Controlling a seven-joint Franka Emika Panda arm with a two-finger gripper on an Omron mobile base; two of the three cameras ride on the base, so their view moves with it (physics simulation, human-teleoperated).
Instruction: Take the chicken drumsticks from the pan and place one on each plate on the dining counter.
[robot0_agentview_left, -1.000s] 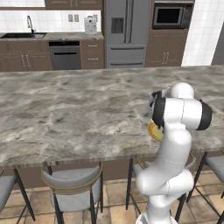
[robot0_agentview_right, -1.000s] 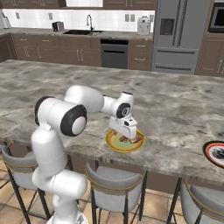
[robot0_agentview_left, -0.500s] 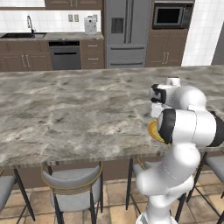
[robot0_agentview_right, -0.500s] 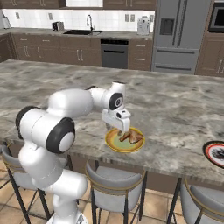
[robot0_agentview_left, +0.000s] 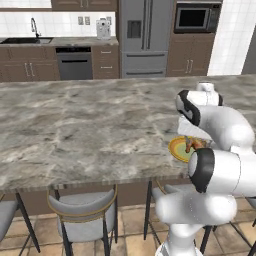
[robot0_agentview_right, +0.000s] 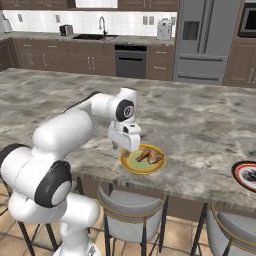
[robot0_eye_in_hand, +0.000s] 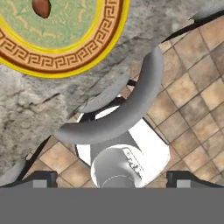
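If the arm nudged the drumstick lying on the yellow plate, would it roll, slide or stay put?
The drumstick lies on its side on the yellow plate, so it probably rests stably. Its rounded, tapered body suggests a side push would roll it in a curve rather than straight. The plate looks flat with only a low rim, so a firm nudge might carry it off.

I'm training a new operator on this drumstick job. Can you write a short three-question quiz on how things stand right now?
1. True or false: a chicken drumstick lies on the yellow-rimmed plate.
2. The gripper is: A) shut on a drumstick, B) open and empty, C) shut and empty.
3. On what does the dark-rimmed plate sit, and does any food show on it?

Key
1. True.
2. B.
3. On the dining counter, to the robot's right; no food shows on the part in view.
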